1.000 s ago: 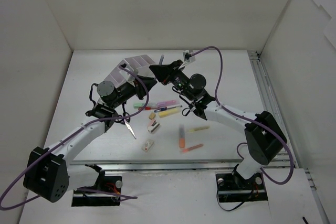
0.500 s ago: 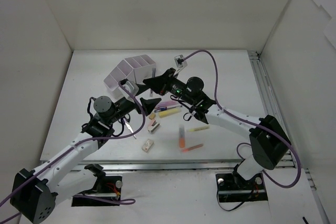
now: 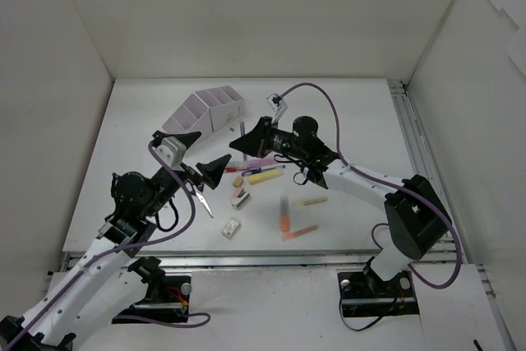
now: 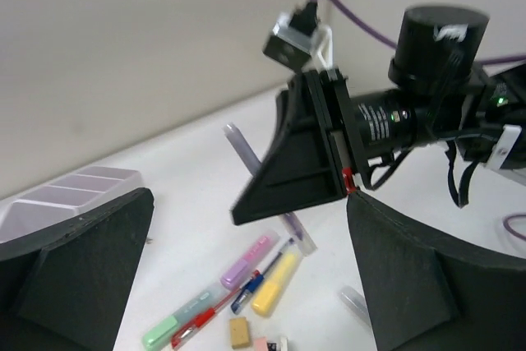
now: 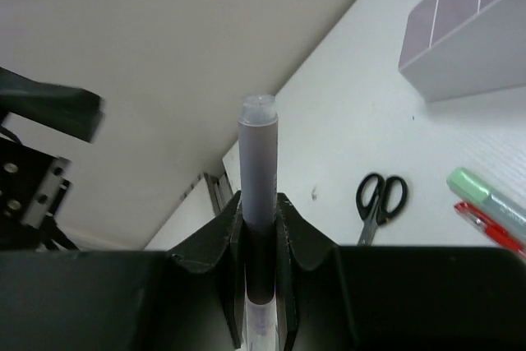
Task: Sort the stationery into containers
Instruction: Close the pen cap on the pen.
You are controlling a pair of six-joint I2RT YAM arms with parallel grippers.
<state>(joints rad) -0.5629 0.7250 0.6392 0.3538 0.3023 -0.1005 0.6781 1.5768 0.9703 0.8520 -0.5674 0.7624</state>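
One lilac-grey pen (image 5: 258, 162) tight in the right gripper (image 5: 259, 232), left gripper (image 3: 205, 150) wide apart.

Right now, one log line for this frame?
right gripper: shut on purple pen | left gripper: open, empty | organizer: far left | scissors, yellow highlighter: on table

Smooth plastic organizer (image 3: 207, 109); matt black plastic fingers (image 4: 76, 270).
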